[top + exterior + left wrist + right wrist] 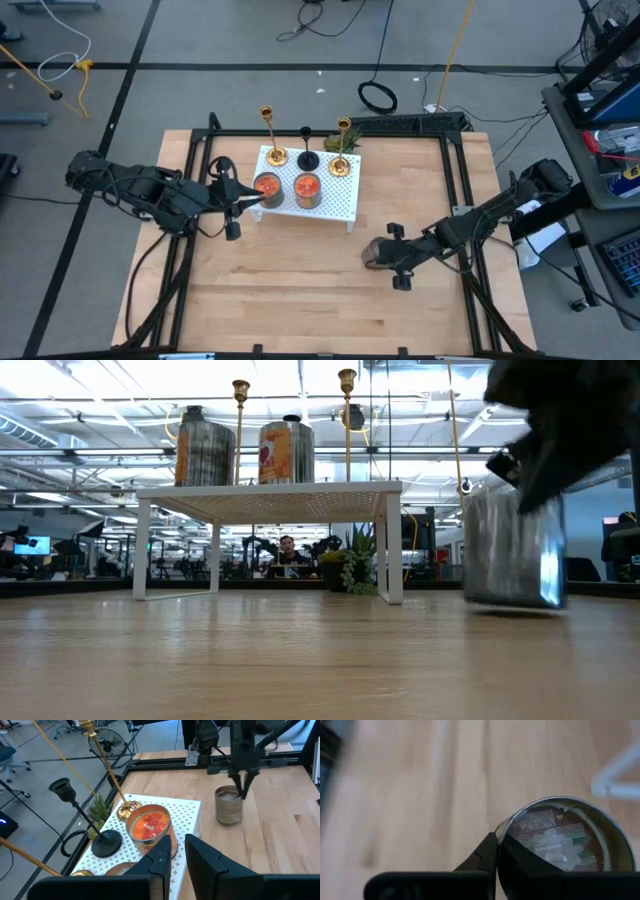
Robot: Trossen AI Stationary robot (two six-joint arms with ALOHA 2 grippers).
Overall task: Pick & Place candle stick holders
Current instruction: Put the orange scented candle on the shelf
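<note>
— Three candle stick holders (307, 150): location?
— White rack (335, 205), rear edge, behind two tins (287, 188).
— Hands?
— Left hand (248, 202) at the rack, fingers parted, empty. Right hand (385, 256) clamped on counter (300, 300) tin (374, 254).

Left arm comes in from the left edge of the table and stretches out high, with its elbow bent. The left gripper (243, 203) points right, fingers (161, 856) just a narrow gap apart, nothing between them. Right arm reaches in from the right side, angling down toward the middle of the table. The right gripper (382, 255) points down, and its fingers (485, 855) are closed over the rim of a jar (374, 254), one inside and one outside.
</note>
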